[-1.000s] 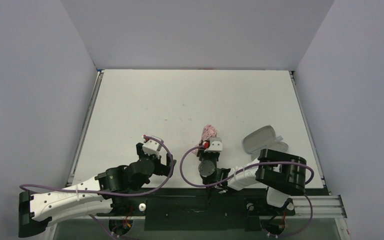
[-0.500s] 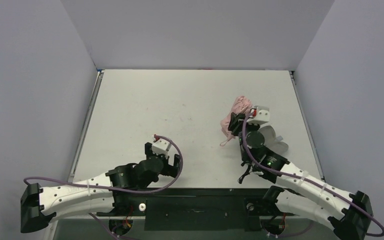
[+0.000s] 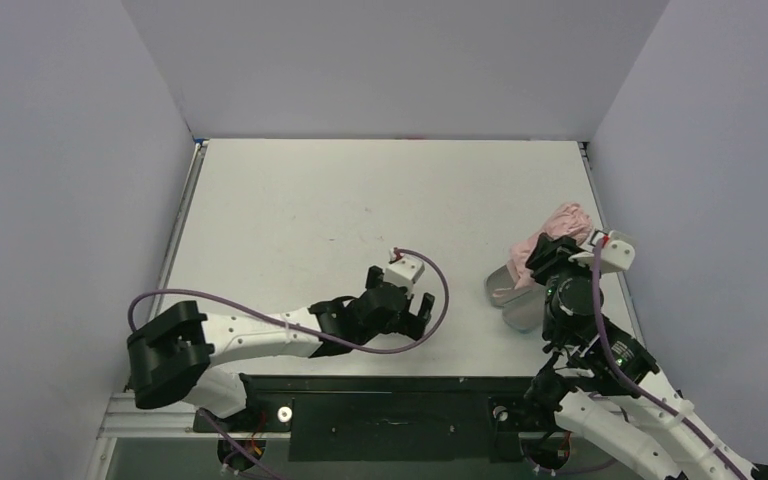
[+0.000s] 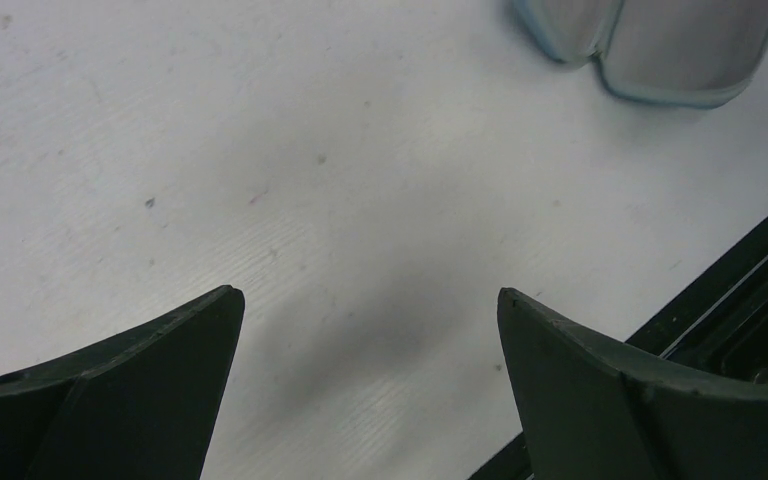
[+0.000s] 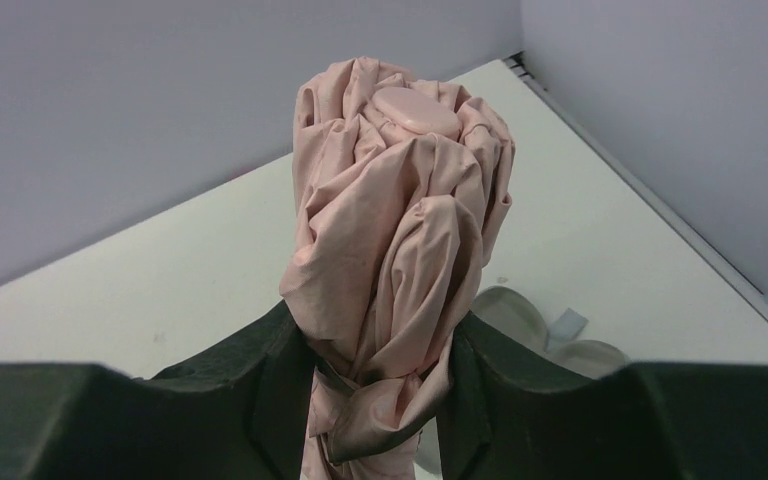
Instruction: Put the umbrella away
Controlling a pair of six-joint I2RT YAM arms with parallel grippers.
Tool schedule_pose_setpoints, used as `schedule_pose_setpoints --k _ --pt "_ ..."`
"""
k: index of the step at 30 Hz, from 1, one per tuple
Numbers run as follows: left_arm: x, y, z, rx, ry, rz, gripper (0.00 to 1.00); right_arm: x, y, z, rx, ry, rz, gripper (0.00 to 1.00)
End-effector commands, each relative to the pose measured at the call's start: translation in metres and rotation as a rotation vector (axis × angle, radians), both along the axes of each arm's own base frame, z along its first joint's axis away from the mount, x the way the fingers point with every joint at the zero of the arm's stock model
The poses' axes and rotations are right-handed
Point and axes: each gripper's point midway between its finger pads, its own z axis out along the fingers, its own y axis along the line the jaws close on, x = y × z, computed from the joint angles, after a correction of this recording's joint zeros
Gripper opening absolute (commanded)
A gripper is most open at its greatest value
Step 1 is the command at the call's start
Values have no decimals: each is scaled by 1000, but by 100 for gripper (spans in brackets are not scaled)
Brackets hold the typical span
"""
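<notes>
The umbrella (image 3: 563, 226) is a folded bundle of pale salmon-pink fabric, held up off the table at the right side. My right gripper (image 3: 548, 252) is shut on the umbrella (image 5: 400, 220) round its lower part, with the fabric bunched between the fingers (image 5: 260, 380) and its rounded pink cap on top. The umbrella's handle is hidden below the grip. My left gripper (image 3: 415, 316) hovers low over the table near the front middle. In the left wrist view it (image 4: 367, 292) stands wide open over bare table, holding nothing.
A light blue oblong case (image 3: 513, 288) lies open on the table (image 3: 360, 210) just below and left of the held umbrella; it also shows in the wrist views (image 4: 650, 50) (image 5: 520, 312). Grey walls enclose the table. A black rail (image 3: 390, 385) runs along the near edge.
My right arm has carried the umbrella from the front middle to the far right, above the open case. My left arm has reached rightward to the front middle, its gripper staying open.
</notes>
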Motion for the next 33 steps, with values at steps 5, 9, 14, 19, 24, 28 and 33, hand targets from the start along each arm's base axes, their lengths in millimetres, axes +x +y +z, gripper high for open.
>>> schedule_pose_setpoints --k 5,9,14,19,24,28,33 --pt "33 -112 46 -219 -66 -129 97 -36 -67 39 163 -107 -295 0" --pt "49 -151 30 -247 -47 -166 98 -43 -72 46 180 -119 -282 0" --pt "63 -186 17 -266 -14 -194 100 -52 -79 48 199 -125 -276 0" --pt "77 -210 -3 -262 15 -203 90 -58 -83 47 220 -132 -258 0" --pt "89 -226 -25 -246 41 -198 77 -63 -86 46 226 -131 -252 0" --pt "95 -232 -36 -241 51 -177 53 -64 -86 46 224 -124 -243 0" --pt "99 -225 -45 -220 56 -143 3 -63 -80 43 228 -112 -211 0"
